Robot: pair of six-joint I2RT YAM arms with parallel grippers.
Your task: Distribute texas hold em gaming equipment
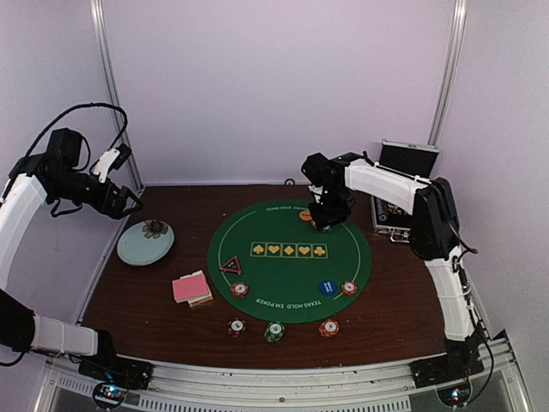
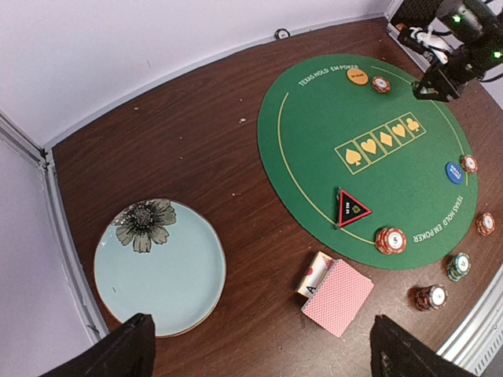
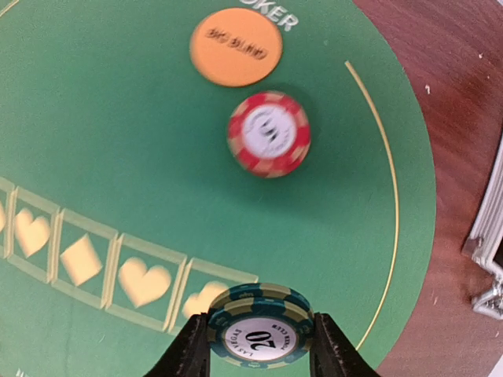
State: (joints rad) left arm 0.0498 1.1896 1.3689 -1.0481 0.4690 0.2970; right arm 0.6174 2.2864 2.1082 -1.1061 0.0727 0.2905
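My right gripper (image 3: 259, 345) is shut on a small stack of teal striped poker chips (image 3: 258, 322) marked 20, held just above the far side of the green round mat (image 1: 266, 227). Ahead of it on the felt lie a red chip (image 3: 269, 134) and the orange button (image 3: 236, 46). My left gripper (image 2: 263, 349) hangs open and empty high over the table's left side. Below it lie the pink-backed cards (image 2: 338, 297), the black triangular marker (image 2: 351, 208) and a red chip stack (image 2: 391, 239). The blue button (image 1: 326, 287) sits at the mat's near right.
A pale blue dish (image 1: 145, 242) with a flower print lies at the left. The metal case (image 1: 403, 184) stands open at the back right, close to my right arm. Three chip stacks (image 1: 274, 331) sit on the wood in front of the mat.
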